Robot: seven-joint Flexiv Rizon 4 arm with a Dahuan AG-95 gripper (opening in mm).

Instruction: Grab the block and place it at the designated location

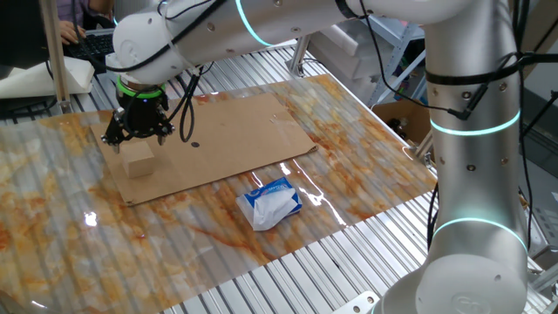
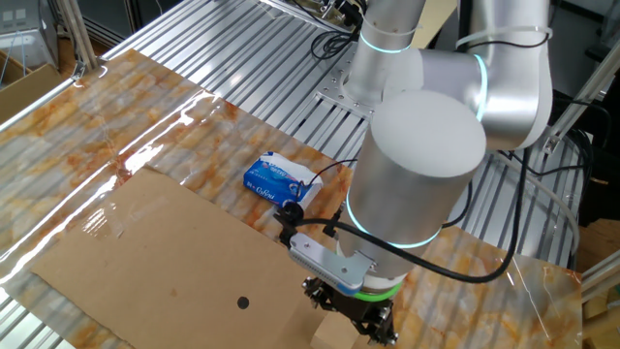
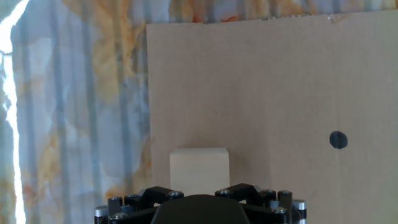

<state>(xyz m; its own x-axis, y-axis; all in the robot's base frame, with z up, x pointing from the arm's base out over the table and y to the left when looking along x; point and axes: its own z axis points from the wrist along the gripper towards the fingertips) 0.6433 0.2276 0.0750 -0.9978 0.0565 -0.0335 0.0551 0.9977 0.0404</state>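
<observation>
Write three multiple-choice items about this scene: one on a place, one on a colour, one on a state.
1. Where does the small light-tan wooden cube rest?
A. on the flat brown cardboard sheet
B. on the soft packet
C. on bare metal slats

2. What colours has the soft packet?
A. red and yellow
B. blue and white
C. all green

3. How does the cube stand to the small round black dot?
A. it covers the dot
B. it lies apart from it
C. it hangs in the air over it

Key: 1 A, cardboard shows around the cube; 2 B, both fixed views show it; 3 B, bare cardboard separates them in the hand view.
</observation>
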